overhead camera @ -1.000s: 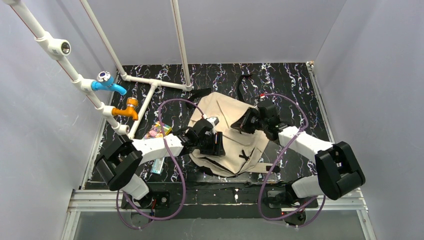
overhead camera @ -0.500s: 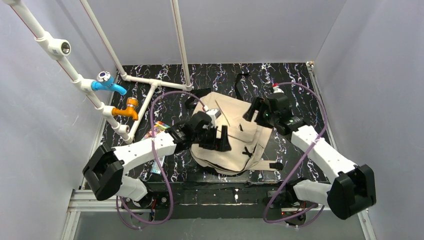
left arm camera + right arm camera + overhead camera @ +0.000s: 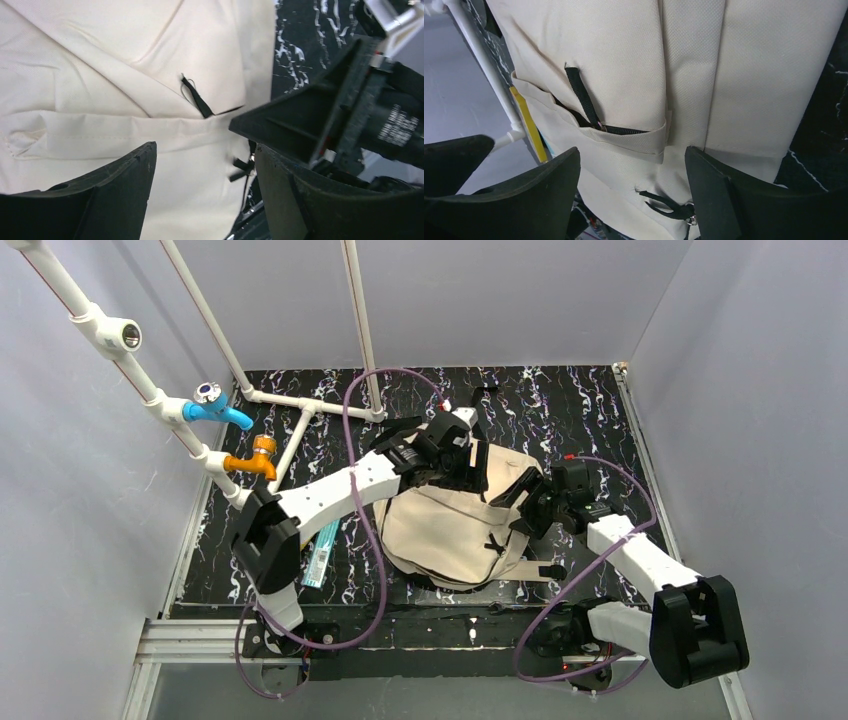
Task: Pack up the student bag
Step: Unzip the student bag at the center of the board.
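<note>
A black, white-veined marbled counter [image 3: 590, 410] is boxed in by pale grey walls [image 3: 500, 300]. At its far left stands a white plastic pipe frame [image 3: 300, 405] carrying a blue tap [image 3: 218, 410] and an orange tap [image 3: 255, 460]. The large beige fabric backpack [image 3: 445, 530] lies flat mid-counter. Over its far edge the left hand [image 3: 472, 468] is released, jaws apart and gripping nothing. The right hand [image 3: 518, 505], at the bag's right edge, is likewise.
</note>
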Tool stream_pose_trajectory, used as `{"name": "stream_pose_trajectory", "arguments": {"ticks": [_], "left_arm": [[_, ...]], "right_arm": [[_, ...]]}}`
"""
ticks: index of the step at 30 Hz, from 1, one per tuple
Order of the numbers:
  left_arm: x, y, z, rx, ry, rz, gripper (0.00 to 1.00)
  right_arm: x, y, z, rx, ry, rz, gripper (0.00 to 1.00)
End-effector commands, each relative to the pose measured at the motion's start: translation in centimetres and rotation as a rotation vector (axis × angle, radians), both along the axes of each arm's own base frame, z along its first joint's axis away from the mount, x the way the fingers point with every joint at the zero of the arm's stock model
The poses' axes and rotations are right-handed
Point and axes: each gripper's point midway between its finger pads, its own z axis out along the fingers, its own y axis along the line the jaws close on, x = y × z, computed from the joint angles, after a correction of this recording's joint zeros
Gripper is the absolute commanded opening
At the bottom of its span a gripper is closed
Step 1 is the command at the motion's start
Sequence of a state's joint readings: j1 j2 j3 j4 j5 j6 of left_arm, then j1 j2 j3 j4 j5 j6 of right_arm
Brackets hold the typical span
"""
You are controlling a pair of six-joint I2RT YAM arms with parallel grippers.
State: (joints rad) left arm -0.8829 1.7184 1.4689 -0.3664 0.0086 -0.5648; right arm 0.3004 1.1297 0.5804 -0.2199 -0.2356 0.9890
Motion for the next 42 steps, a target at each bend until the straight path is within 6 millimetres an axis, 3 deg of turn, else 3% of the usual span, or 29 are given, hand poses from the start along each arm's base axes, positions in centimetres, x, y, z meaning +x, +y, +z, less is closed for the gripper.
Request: {"name": "stream_pose_trajectory", "arguments": {"ticks": [1,6,9,13,19,21,25,28,30,34,36,40,42], "left_arm": [[1.0,0.3,-0.2,0.076,-0.015,0.016,0.69],[1.9,-0.5,-0.8,0.092,-0.022,0.012,0.67],[2.4,-0.4,-1.7,0.125,-0.030,0.010,0.66],[2.7,0.5,-3.5,0.195,-0.033,0.012,0.64],[2.5,1.4,-4.7,0.241,-0.033,0.010,0.63],[2.3,1.5,-4.8,0.244,-0.028,0.008,0.63],[1.9,1.9,-4.8,0.245,-0.022,0.011,0.63],[1.8,2.1,-4.7,0.242,-0.020,0.016,0.63],[1.7,2.0,-4.6,0.234,-0.016,0.018,0.63],[1.5,1.5,-4.1,0.201,0.001,0.029,0.63],[1.3,1.0,-3.7,0.175,0.023,0.033,0.63],[0.6,-0.6,-3.8,0.128,0.108,0.020,0.62],[0.0,-1.7,-3.8,0.092,0.159,-0.010,0.61]], "right_arm": [[0.2,0.6,0.2,0.087,0.065,-0.078,0.84],[-0.3,0.2,-1.9,0.107,0.167,-0.182,0.83],[0.2,0.7,-1.9,0.146,0.201,-0.211,0.82],[-0.7,-0.2,-3.3,0.065,0.349,-0.274,0.79],[-0.9,0.8,-4.0,0.098,0.474,-0.288,0.76],[-1.0,1.1,-4.3,0.120,0.509,-0.288,0.78],[-0.5,1.6,-3.6,0.147,0.546,-0.277,0.91],[-0.4,2.0,-3.1,0.178,0.569,-0.295,0.90],[-0.5,1.9,-3.2,0.189,0.589,-0.320,0.77],[-0.3,1.8,-3.6,0.206,0.579,-0.342,0.33],[-0.4,1.6,-3.9,0.195,0.573,-0.344,0.16],[-0.4,1.4,-4.0,0.201,0.507,-0.326,0.01],[0.4,1.2,-3.5,0.203,0.422,-0.314,0.01]]}}
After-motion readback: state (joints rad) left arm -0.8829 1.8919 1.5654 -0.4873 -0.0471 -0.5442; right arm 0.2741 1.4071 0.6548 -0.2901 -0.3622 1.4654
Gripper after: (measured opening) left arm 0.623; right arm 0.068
